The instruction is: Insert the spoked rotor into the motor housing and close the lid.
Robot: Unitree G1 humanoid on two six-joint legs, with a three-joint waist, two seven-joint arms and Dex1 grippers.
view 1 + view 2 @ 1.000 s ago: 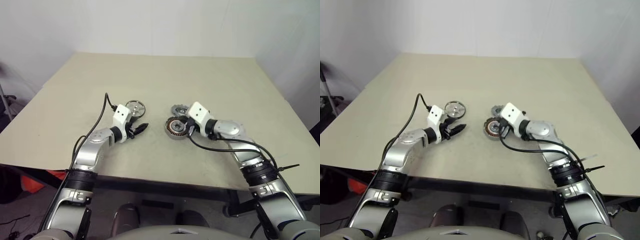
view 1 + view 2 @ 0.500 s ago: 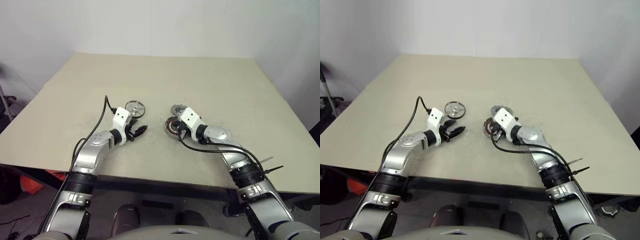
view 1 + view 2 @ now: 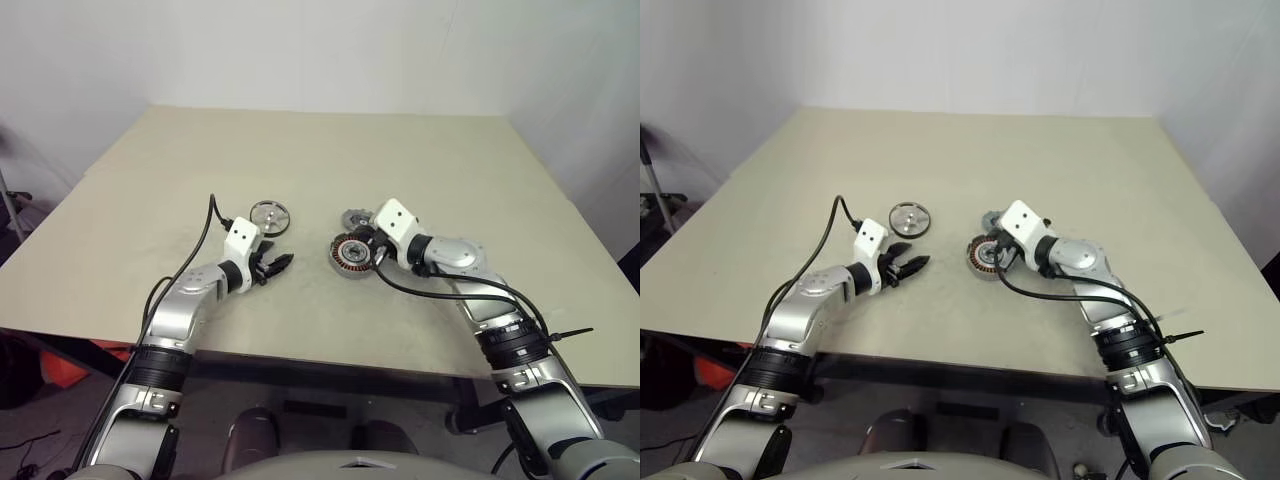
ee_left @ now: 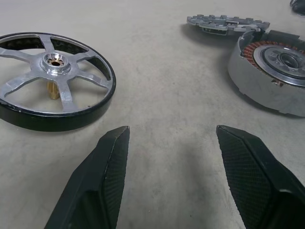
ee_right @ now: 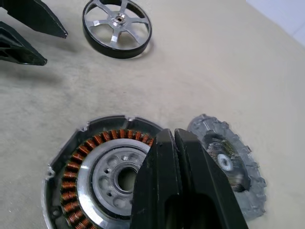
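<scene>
Head cameras first: the spoked rotor point(image 3: 268, 215) lies flat on the table point(image 3: 450, 160), a little left of centre and nearer the front edge than the back. The motor housing point(image 3: 350, 255) sits just right of centre, with the lid point(image 3: 355, 219) just beside it on the side of the far edge. The left gripper point(image 3: 280, 262) hangs low between rotor and housing, fingers spread and holding nothing. The right gripper point(image 3: 368, 250) hovers at the housing, pinched tight on nothing.

On to the left wrist camera, and here's the prize up close: black outer rim, six silver spokes, a brass pinion poking out under the hub. The two released fingers point(image 4: 107, 171) frame bare table, with the rotor off to one side and the housing and lid on the other.

Right wrist camera now: the clenched fingers point straight over the housing's copper windings and grey hub, the notched lid just beside the housing's wall.

How will that rotor handle? Stiff metal, I'd say, with some heft for its width, and smooth enough to slip. The rim looks the safest hold, pinched across its edge or through a gap between spokes; the pinion and hub are best left alone. It needs to stay level going in, as a tilted rotor could jam on the housing's wall or scrape the windings.
</scene>
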